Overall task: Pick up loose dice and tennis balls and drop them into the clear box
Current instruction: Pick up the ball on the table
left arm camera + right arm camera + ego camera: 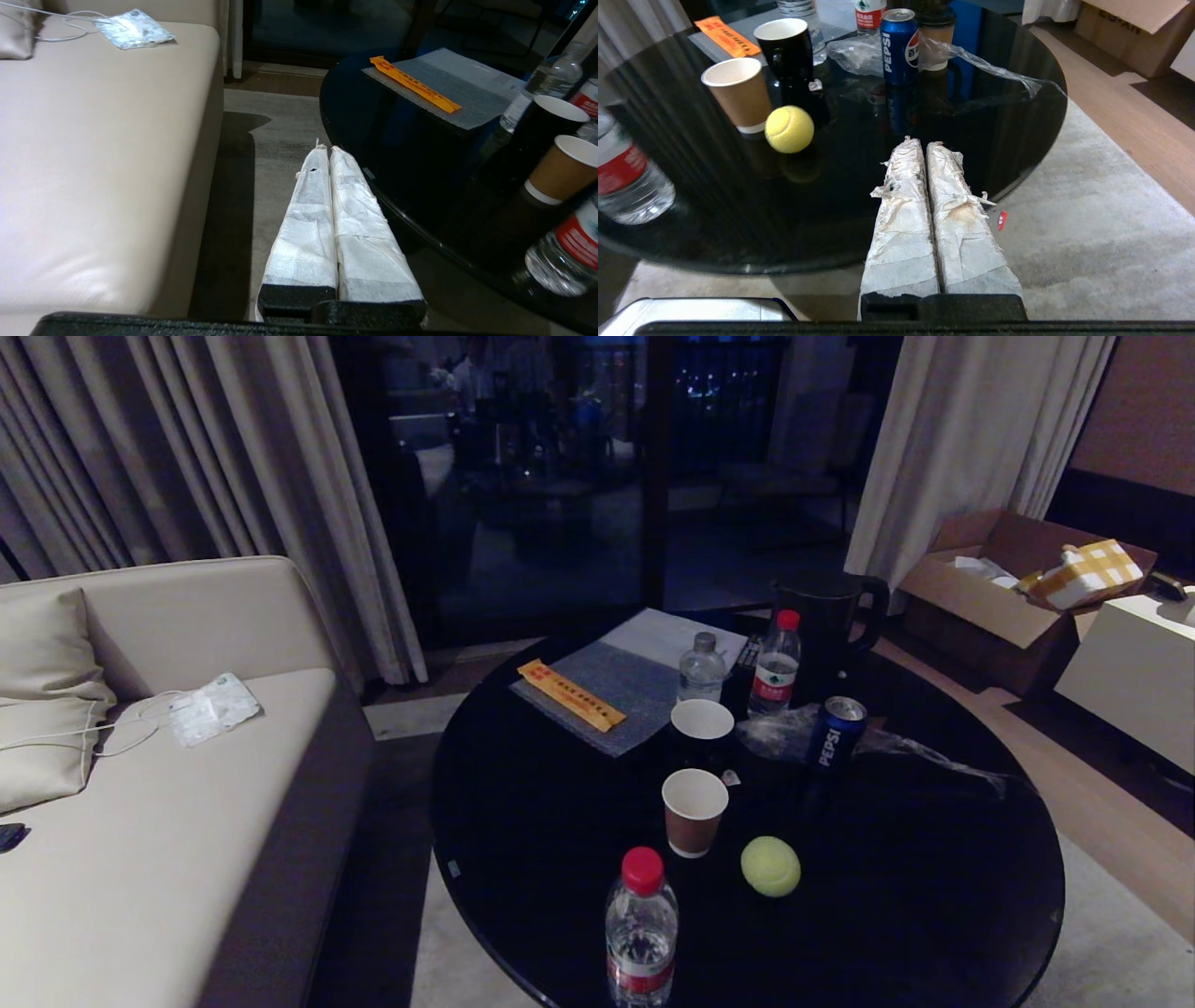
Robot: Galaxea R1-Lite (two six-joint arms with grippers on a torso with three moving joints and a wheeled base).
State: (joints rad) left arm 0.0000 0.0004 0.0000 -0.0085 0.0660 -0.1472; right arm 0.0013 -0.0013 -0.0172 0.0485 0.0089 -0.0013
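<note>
- Left gripper (325, 150): padded fingers pressed together with nothing between them; it hangs over the carpet, in the gap between the sofa (107, 154) and the edge of the round black table (406, 154). It does not appear in the head view.
- Right gripper (923, 142): padded fingers likewise pressed together and empty; its tips lie over the near edge of the table, with the carpet (1087, 224) below and to one side. It too is outside the head view.
- Tennis ball (771, 865): one yellow-green ball rests on the black tabletop near the front edge, just beside the brown paper cup (694, 810) and apart from both grippers. In the right wrist view the ball sits beyond the fingertips and off to the side.
- Water bottle (640, 928) with a red cap: stands upright at the near edge of the table, near the ball.
- Farther back on the table: a black mug (702, 728), a blue Pepsi can (836, 732) on crumpled clear plastic film, two more bottles, a dark kettle (829, 621), and a grey mat bearing an orange packet (570, 694).
- No dice and no clear box can be made out in any view.
</note>
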